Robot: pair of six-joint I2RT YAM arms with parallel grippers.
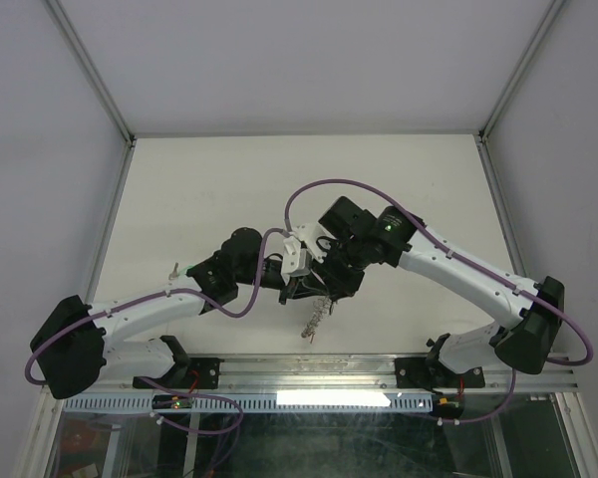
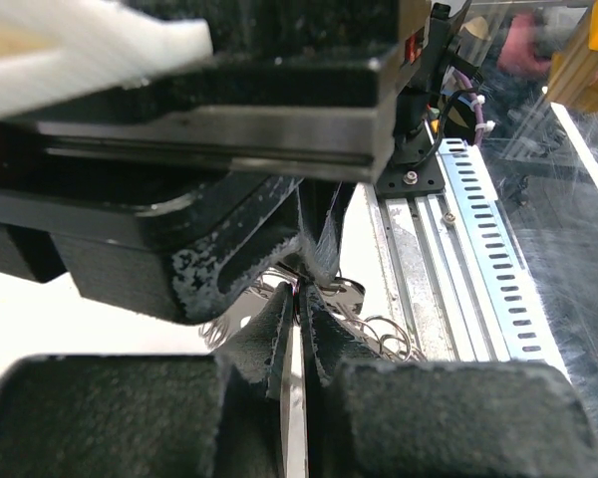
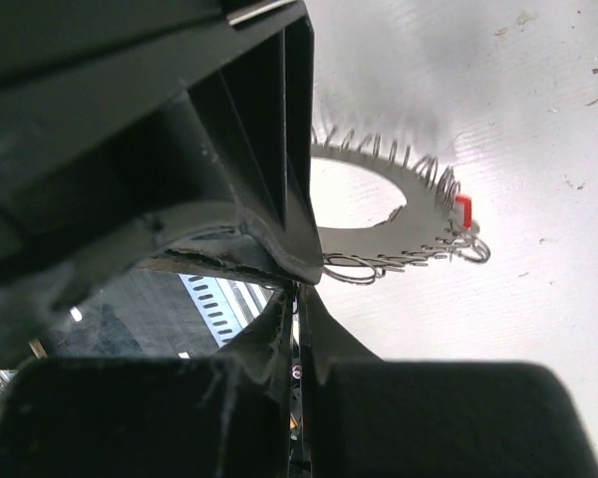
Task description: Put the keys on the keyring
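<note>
The left gripper (image 2: 298, 295) pinches the keyring (image 3: 419, 231), right gripper (image 3: 296, 296) clenched alongside — one tug could yank it loose

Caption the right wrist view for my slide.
Right gripper, shut, holds the keyring by its edge above the white table; a red-headed key at its fringe.

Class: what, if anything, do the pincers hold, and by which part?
The keyring, by its rim, where the shut left pincer and right pincer meet; which one bears it is unclear.
</note>
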